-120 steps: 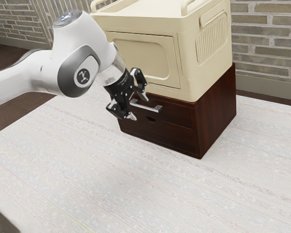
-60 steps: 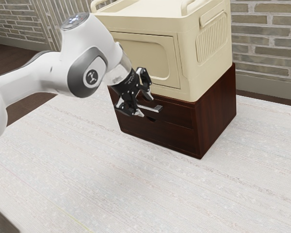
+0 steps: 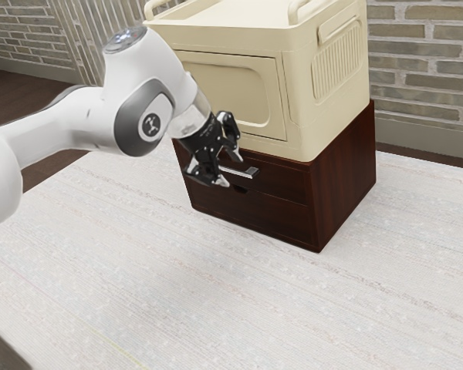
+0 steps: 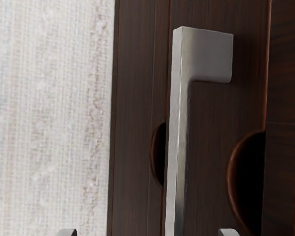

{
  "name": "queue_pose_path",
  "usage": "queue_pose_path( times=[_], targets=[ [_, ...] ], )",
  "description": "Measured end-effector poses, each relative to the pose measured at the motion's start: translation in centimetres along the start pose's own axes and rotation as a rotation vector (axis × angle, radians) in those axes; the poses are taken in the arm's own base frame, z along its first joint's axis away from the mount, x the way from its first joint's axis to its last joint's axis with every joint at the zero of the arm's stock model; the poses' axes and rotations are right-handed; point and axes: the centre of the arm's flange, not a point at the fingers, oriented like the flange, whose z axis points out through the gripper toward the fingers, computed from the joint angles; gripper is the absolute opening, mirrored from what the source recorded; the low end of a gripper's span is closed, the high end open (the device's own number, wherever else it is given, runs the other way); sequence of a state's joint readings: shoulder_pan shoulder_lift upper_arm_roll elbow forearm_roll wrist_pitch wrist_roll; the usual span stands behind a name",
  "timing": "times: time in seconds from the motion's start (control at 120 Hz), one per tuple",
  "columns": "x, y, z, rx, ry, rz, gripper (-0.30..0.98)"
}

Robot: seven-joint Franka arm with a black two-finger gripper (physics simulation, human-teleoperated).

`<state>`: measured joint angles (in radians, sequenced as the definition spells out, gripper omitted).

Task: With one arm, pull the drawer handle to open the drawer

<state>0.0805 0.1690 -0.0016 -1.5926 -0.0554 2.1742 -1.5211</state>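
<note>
My pincer point(image 3: 231, 172) hovers open at the front of a dark wood cabinet point(image 3: 346, 177), its two fingers point(image 3: 235, 154) spread wide on either side of a silver handle point(image 3: 249, 173). One finger stands above the bar and the other below it, with nothing gripped between them.

The handle, the centre of attention, is mounted on the upper drawer point(image 3: 284, 181), beneath the top edge of the cabinet's front and between its two side edges. That drawer sits shut, its face in line with the lower drawer point(image 3: 270, 216). A small dark notch point(image 3: 241, 190) is cut just under the handle, at the lower drawer's upper edge.

Seen from my wrist, the bar runs straight into the space between my fingertips, apart from both of them. One squared end turns in to meet the drawer's face, and a larger rounded cutout point(image 4: 250, 182) opens on the opposite side of the bar from the notch.

A cream box point(image 3: 316, 96) rests on the cabinet, which stands on a pale surface point(image 3: 216, 293), toward its far edge. My white arm point(image 3: 158, 81) reaches in from the exterior view's left, pincer angled downward, before a brick wall point(image 3: 432, 96).
</note>
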Motion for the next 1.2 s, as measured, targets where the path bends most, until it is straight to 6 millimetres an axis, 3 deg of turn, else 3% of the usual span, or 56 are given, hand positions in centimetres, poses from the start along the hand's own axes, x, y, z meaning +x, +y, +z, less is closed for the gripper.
queue_pose_path(
  times=[0.467,0.908,1.2],
  targets=[
    [1.0,0.0,1.6,0.021,0.004,-0.017,0.33],
    [1.7,-0.1,1.9,0.025,0.007,-0.027,0.28],
    [1.6,0.1,1.5,0.017,-0.010,-0.039,0.04]
  ],
)
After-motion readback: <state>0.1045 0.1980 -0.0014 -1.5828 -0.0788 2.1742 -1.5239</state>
